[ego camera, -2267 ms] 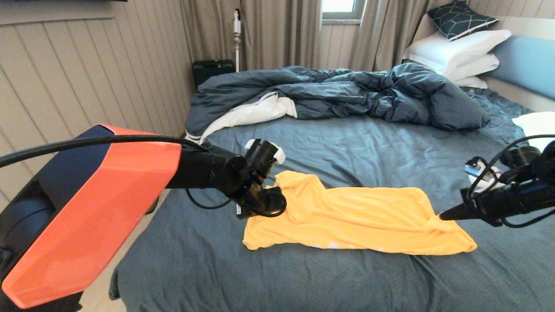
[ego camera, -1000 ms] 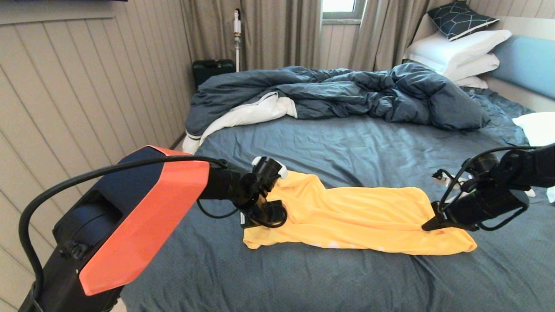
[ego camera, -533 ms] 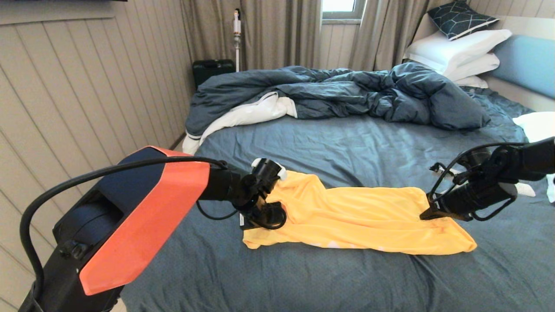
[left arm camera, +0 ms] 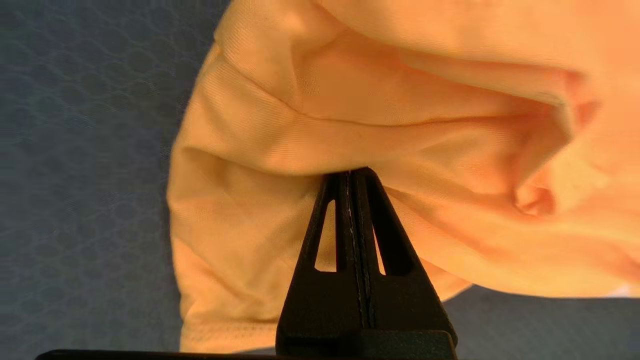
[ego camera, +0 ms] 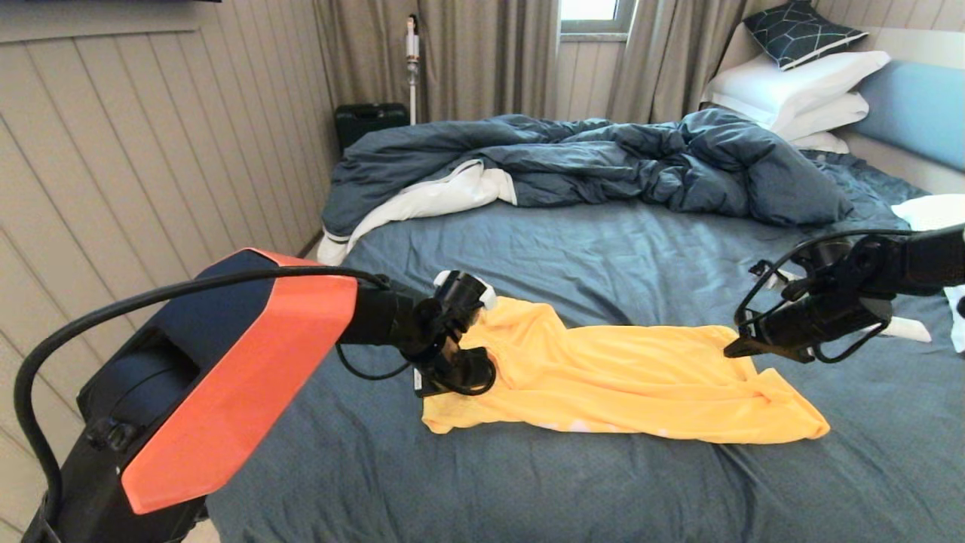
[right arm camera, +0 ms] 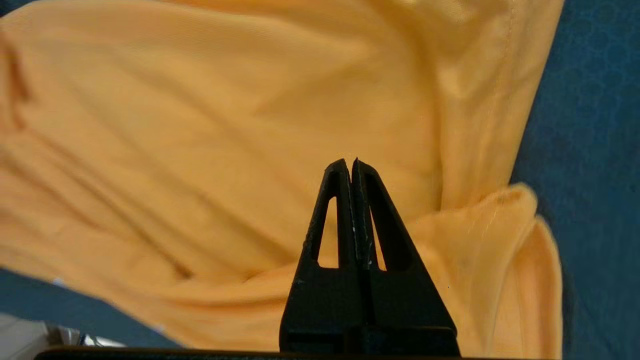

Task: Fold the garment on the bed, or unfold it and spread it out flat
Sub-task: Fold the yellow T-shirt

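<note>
The yellow-orange garment lies bunched in a long band across the near part of the bed. At its left end my left gripper is shut on a raised fold of the garment, and the fabric covers its fingertips. In the head view that end humps up beside the left wrist. My right gripper hovers just above the garment's far right corner. It is shut with nothing between its fingers, over the garment.
A rumpled dark blue duvet fills the back of the bed, with white pillows at the back right. Something white lies at the right edge. The bed's left edge runs along a panelled wall.
My right gripper has moved down a little and sideways over the garment's right end; the fabric there has settled. The left gripper has moved down a little; its end of the garment has stayed put.
</note>
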